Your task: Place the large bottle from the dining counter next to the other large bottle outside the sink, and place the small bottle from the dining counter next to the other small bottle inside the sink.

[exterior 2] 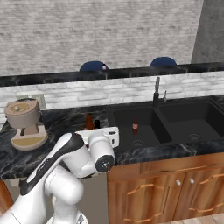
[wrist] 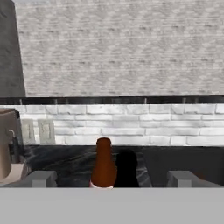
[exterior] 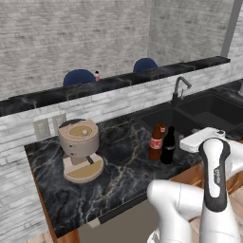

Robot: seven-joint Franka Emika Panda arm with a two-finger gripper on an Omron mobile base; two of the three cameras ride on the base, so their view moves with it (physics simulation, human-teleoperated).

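Note:
The tall black bottle [exterior: 168, 146] stands on the kitchen counter right beside the amber-brown bottle [exterior: 155, 142], just left of the black sink [exterior: 214, 110]. In the hand view the amber bottle [wrist: 104, 164] and the black one [wrist: 127, 168] stand straight ahead, between and beyond my fingertips [wrist: 41, 177]. My gripper [wrist: 111, 177] is open, holds nothing and is drawn back from both. The tiny pale-pink bottle [exterior: 97, 76] stands on the dining counter [exterior: 42, 97] near a blue stool. Another small bottle [exterior 2: 135, 127] stands inside the sink's left basin [exterior 2: 127, 114].
A beige coffee machine [exterior: 80, 149] sits on the counter's left part, below wall outlets [exterior: 42, 128]. The curved faucet [exterior: 180, 88] rises behind the sink. Two blue stools [exterior: 79, 77] stand beyond the dining counter. Wooden cabinet fronts [exterior 2: 175, 188] run under the sink.

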